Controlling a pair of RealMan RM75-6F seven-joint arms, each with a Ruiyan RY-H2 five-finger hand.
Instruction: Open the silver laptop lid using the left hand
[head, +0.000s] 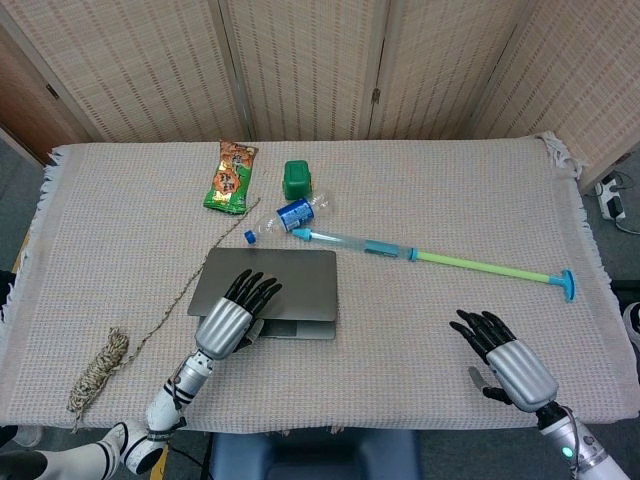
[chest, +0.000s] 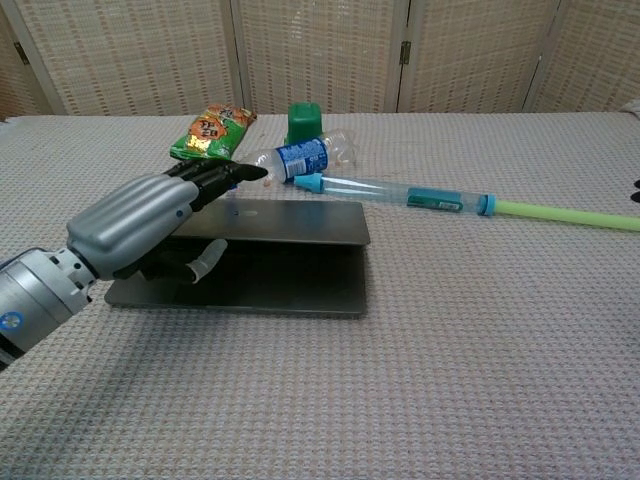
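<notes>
The silver laptop (head: 285, 285) lies left of centre on the cloth-covered table, its lid (chest: 290, 224) lifted a little way off the base (chest: 260, 292). My left hand (head: 230, 318) is at the lid's front left corner. Its fingers (chest: 215, 175) stretch over the top of the lid and the thumb (chest: 205, 258) sits under the raised front edge, so the lid is held between them. My right hand (head: 505, 365) hovers near the table's front right with fingers spread and nothing in it, far from the laptop.
Behind the laptop lie a water bottle (head: 288, 216), a green container (head: 296, 180) and a snack bag (head: 231, 176). A long clear tube with a green rod (head: 430, 258) runs off to the right. A ball of twine (head: 98, 365) sits front left, its strand (head: 200, 265) passing the laptop's left side.
</notes>
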